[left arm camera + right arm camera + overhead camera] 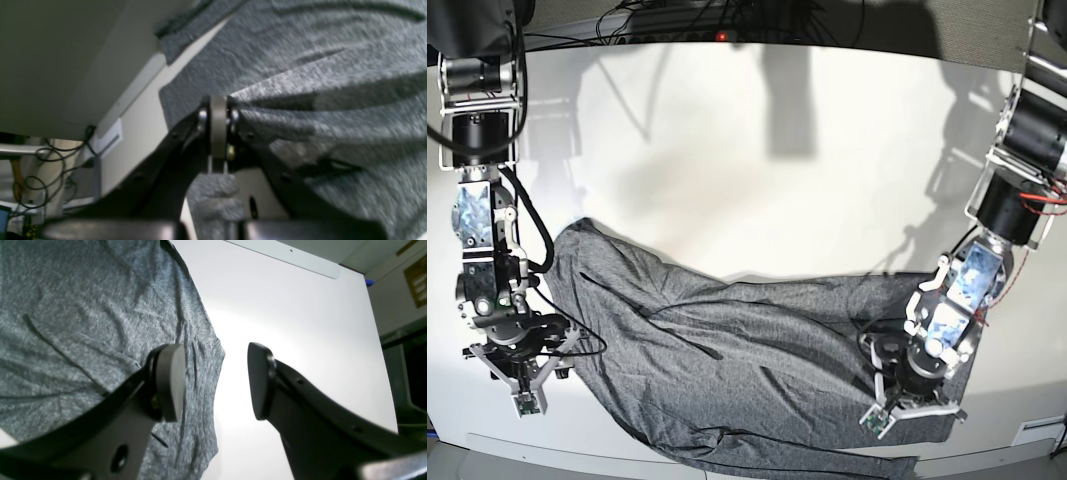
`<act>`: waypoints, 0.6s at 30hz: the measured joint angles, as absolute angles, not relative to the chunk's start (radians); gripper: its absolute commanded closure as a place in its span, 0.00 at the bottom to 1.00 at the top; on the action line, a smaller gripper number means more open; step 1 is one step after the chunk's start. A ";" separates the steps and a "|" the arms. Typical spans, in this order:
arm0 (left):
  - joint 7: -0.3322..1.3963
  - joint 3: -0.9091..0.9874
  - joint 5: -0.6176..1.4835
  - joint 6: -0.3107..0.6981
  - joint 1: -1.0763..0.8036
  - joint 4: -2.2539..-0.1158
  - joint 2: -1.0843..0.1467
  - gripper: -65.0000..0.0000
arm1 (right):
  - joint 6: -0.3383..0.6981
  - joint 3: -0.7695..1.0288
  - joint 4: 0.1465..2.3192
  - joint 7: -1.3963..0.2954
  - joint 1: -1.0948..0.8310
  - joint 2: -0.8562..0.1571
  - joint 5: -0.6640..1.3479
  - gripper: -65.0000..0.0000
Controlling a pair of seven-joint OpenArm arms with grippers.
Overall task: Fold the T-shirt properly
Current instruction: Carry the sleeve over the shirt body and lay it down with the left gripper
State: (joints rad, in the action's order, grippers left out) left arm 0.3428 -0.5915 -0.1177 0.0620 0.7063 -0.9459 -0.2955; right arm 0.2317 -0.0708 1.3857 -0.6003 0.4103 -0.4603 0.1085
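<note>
Left gripper (218,128): jaws pinched tight on a bunched fold of shirt, seen close up in the wrist view, cloth pulled into ridges at the pads.
Right gripper (217,381): jaws held apart, nothing between them, parked right over the shirt's edge.
Shirt (757,350): grey, spread rumpled across the near side of the table (777,150).
Cables (677,25): bunched along the far edge.

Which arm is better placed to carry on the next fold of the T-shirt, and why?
The left, probably. The left gripper is already shut on a pinch of the T-shirt, with cloth pulled taut from its jaws. The right gripper hangs open over the shirt's edge, holding nothing.
</note>
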 measured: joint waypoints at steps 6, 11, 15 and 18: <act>0.339 -0.591 -0.118 0.062 0.717 -0.946 -0.293 1.00 | 0.232 -0.071 1.379 -0.611 0.410 -0.460 0.168 0.56; 0.390 -0.591 -0.127 0.063 0.737 -0.946 -0.293 1.00 | 0.232 -0.071 1.374 -0.611 0.410 -0.460 0.168 0.56; 0.537 -0.591 -0.190 0.062 0.772 -0.946 -0.294 1.00 | 0.232 -0.071 1.374 -0.612 0.410 -0.460 0.167 0.56; 0.729 -0.591 -0.182 0.060 0.808 -0.947 -0.293 1.00 | 0.232 -0.071 1.374 -0.611 0.410 -0.460 0.167 0.56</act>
State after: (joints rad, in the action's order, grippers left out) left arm 0.7292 -0.5915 -0.1818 0.0601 0.8082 -0.9474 -0.2928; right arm 0.2317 -0.0708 1.3743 -0.6113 0.4099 -0.4599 0.1673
